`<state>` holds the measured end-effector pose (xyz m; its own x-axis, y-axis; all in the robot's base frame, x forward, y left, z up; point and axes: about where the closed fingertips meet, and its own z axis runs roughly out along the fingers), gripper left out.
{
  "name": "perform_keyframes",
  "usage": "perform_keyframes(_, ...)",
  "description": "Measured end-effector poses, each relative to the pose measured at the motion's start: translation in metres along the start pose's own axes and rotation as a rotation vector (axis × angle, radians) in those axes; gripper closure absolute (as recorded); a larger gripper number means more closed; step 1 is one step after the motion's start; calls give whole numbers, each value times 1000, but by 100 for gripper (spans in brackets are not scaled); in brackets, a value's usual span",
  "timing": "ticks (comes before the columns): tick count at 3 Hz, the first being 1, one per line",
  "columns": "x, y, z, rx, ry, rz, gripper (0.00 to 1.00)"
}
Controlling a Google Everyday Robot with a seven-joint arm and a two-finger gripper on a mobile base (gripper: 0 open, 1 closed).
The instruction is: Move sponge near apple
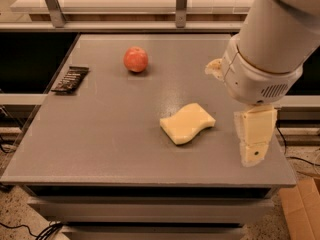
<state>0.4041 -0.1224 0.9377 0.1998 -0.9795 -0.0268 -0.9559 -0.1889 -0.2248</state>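
The pale yellow sponge (188,123) lies flat on the grey table (100,134), right of centre. The red-orange apple (135,59) sits at the back, left of centre, well apart from the sponge. My gripper (233,113) hangs over the table's right side, just right of the sponge and above it. It is open and empty. One cream finger (255,134) points down near the right edge. The other finger (215,69) shows partly behind the white wrist.
A dark flat snack packet (70,79) lies at the table's left edge. The big white arm (272,44) fills the upper right. A railing with metal posts (181,4) runs behind the table. A cardboard box (300,209) stands on the floor at the lower right.
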Motion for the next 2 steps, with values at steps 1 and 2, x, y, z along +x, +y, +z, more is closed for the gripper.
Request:
perform_keyframes(1, -12, -9, -5, 7, 5, -51, 0)
perform_keyframes(2, -27, -24, -6, 7, 2, -135, 0)
